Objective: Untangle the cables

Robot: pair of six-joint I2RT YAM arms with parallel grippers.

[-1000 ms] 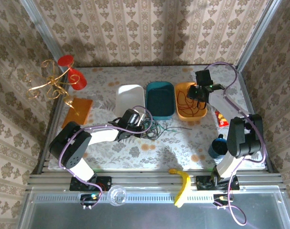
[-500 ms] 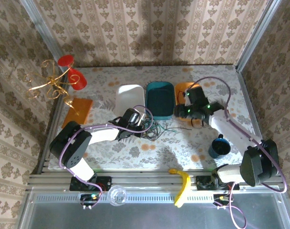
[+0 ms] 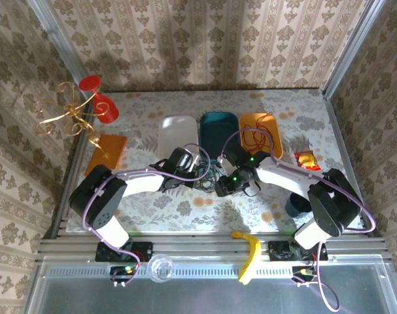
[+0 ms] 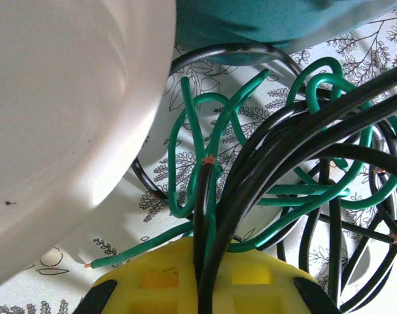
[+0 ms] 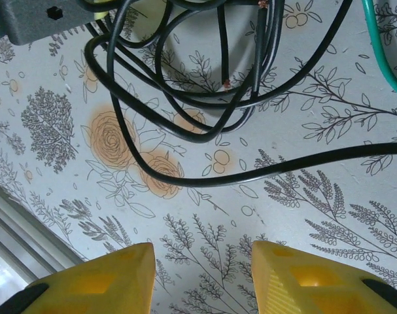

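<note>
The left end effector (image 4: 208,278) is pressed together on a bundle of thin black and green plastic-sheathed cables (image 4: 276,147). They fan out just ahead of its fingertips, beside a white plastic tray (image 4: 67,118). The right end effector (image 5: 205,281) hangs spread above more of the tangle on the floral bench (image 5: 303,216). The wires look light, springy and slippery. A free copper-tipped end looks the best place to take hold.

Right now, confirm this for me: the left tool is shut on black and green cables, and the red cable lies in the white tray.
One thing is wrong: the red cable lies in the orange tray, not the white one, as the top external view shows. The rest stands: the left tool is shut on black cables and a green cable.
</note>
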